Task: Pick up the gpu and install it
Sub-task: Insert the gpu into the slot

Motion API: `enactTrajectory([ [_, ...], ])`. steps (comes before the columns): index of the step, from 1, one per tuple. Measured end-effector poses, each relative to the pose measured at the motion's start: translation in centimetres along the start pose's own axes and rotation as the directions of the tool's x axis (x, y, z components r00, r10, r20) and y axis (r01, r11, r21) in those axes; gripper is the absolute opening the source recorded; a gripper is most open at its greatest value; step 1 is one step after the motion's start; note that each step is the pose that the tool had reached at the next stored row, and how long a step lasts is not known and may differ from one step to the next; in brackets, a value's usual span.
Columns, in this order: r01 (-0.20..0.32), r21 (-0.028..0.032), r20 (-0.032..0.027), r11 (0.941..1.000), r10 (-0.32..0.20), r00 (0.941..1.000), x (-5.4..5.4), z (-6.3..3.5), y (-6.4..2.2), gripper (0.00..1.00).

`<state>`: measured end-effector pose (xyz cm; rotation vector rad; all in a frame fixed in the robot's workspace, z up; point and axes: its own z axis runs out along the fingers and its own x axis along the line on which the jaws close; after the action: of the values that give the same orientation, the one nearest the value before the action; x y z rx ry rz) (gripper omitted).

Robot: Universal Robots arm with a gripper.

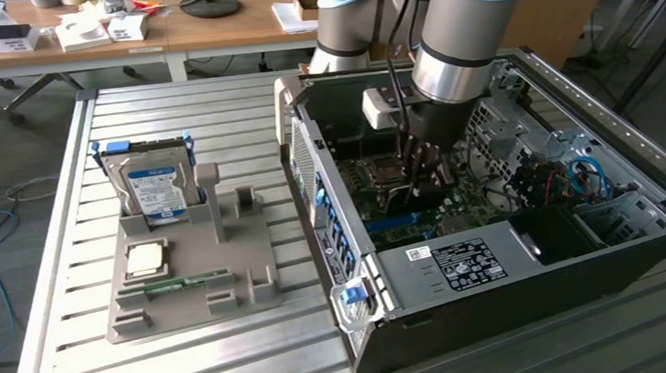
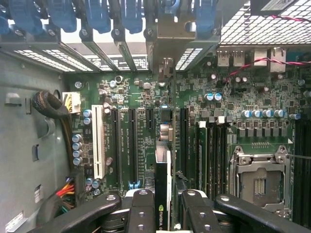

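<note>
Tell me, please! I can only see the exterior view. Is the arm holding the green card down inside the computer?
Observer: Yes. In the wrist view the gpu sits edge-on, clamped in the gripper.
Operator: Is it pointing the right way?
Observer: It runs parallel to the long black slots on the motherboard.
Operator: What's beside it?
Observer: The memory slots lie on one side of it, toward the processor socket.
</note>
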<state>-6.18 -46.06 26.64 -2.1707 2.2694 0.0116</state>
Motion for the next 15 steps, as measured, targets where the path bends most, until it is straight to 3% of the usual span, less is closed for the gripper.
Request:
enactTrajectory([
  [6, 0.000, 0.0006, -0.0004, 1.0000, 0.000, 1.0000, -0.03, 0.01, 0.45, 0.26],
  [15, 0.000, 0.0013, -0.0003, 1.0000, 0.000, 1.0000, -0.04, 0.26, 0.47, 0.26],
])
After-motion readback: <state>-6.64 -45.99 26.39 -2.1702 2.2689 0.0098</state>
